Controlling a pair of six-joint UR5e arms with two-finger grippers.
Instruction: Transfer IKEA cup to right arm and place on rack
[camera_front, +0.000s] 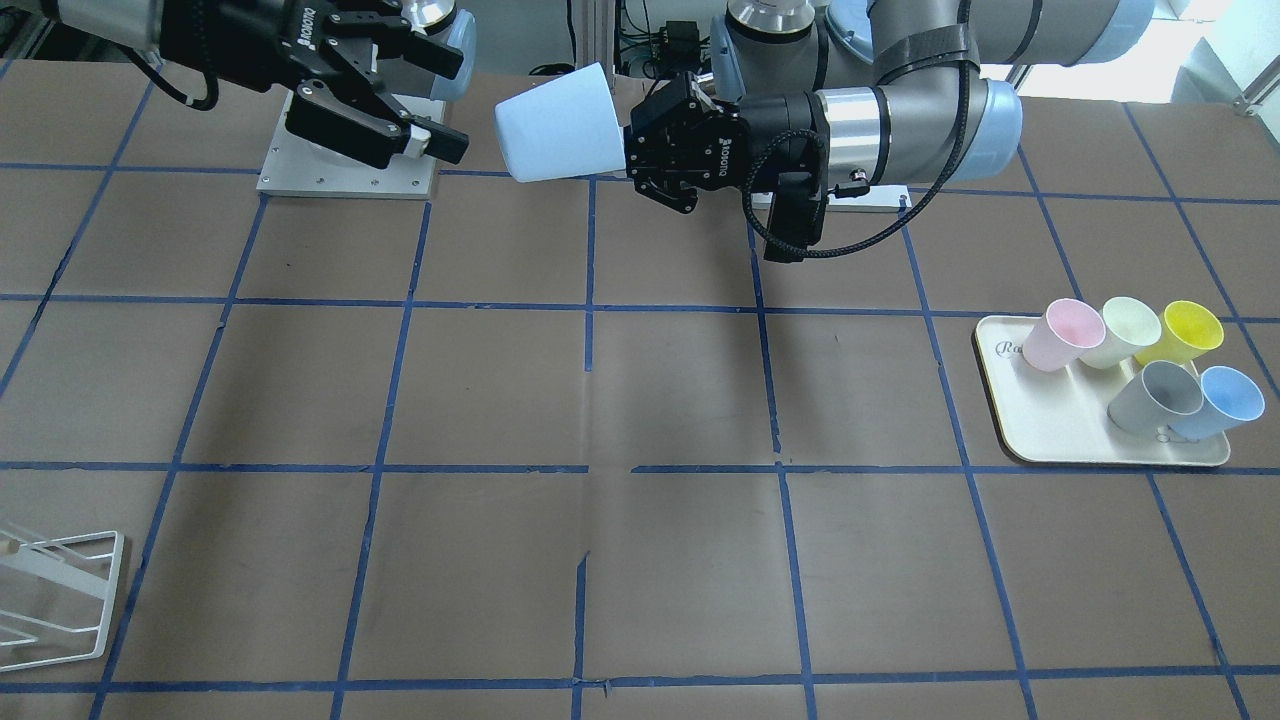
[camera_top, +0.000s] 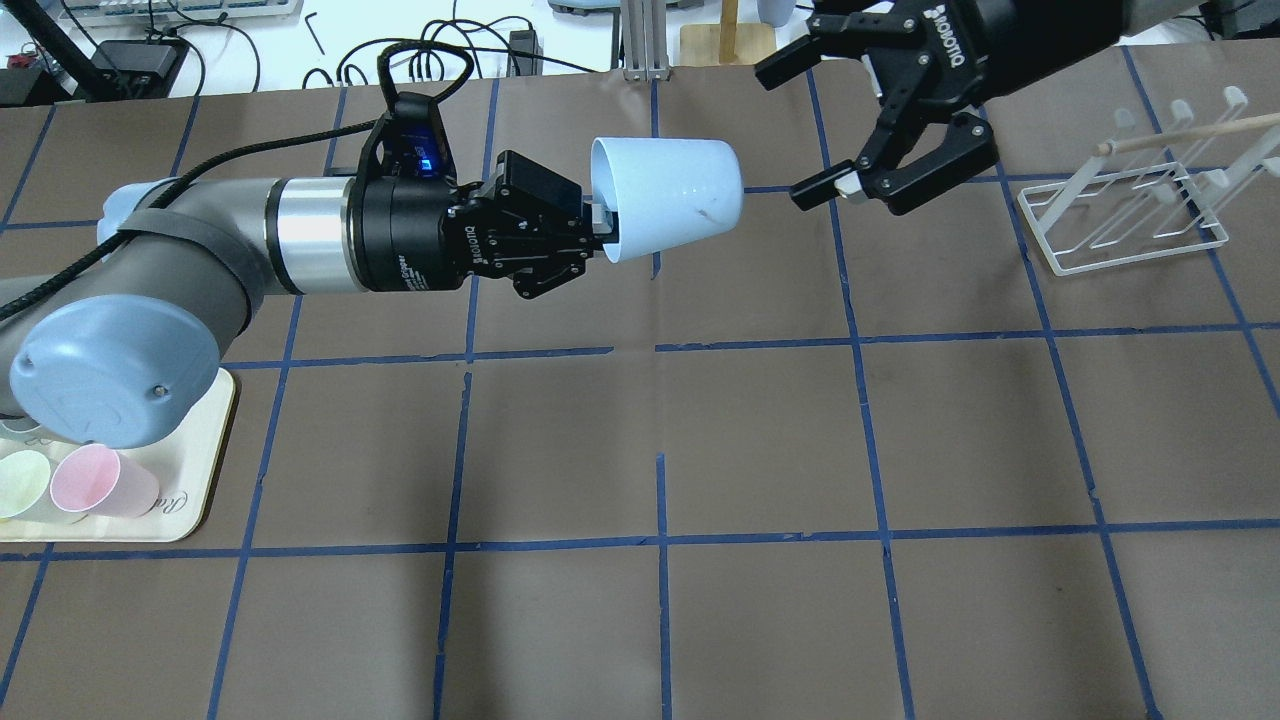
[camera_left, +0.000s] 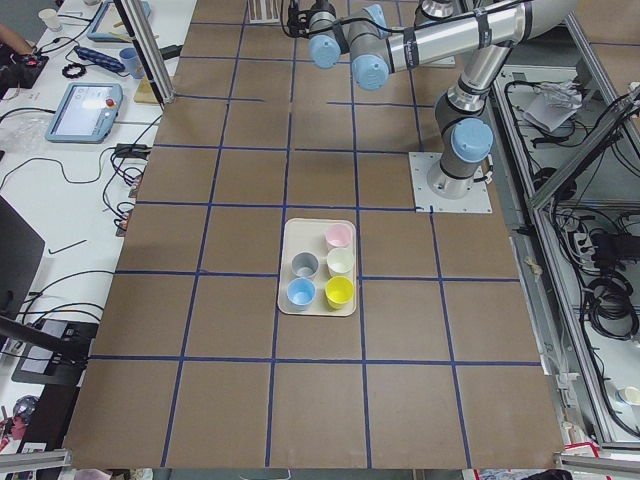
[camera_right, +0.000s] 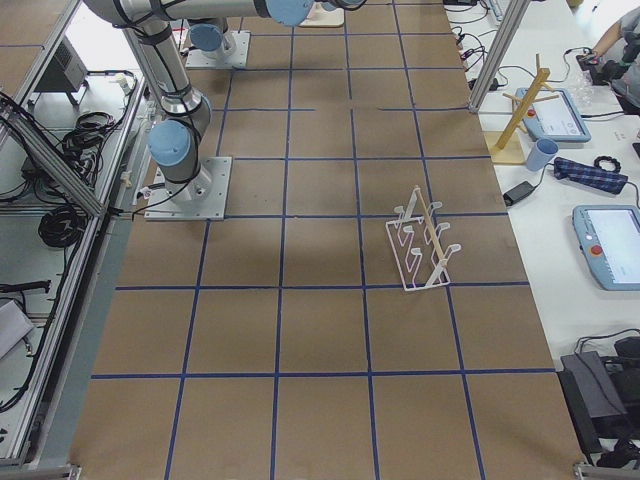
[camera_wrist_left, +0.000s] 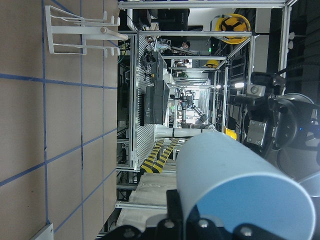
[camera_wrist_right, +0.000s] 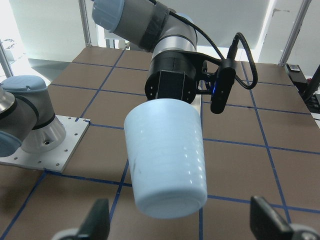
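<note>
The pale blue IKEA cup (camera_front: 555, 125) hangs in the air on its side, high over the far middle of the table. My left gripper (camera_top: 600, 215) is shut on the cup's rim, one finger inside the mouth. The cup (camera_top: 670, 195) points its base at my right gripper (camera_top: 790, 130), which is open and a short gap away from the base. In the right wrist view the cup (camera_wrist_right: 167, 155) fills the middle, its base just above and between the spread fingers (camera_wrist_right: 95, 222). The white wire rack (camera_top: 1130, 215) stands at the table's right.
A cream tray (camera_front: 1060, 420) on my left side holds pink, cream, yellow, grey and sky-blue cups. The two arm base plates (camera_front: 345, 175) sit at the table's robot edge. A wooden stand (camera_right: 520, 100) is on the side bench beyond the rack (camera_right: 420, 250).
</note>
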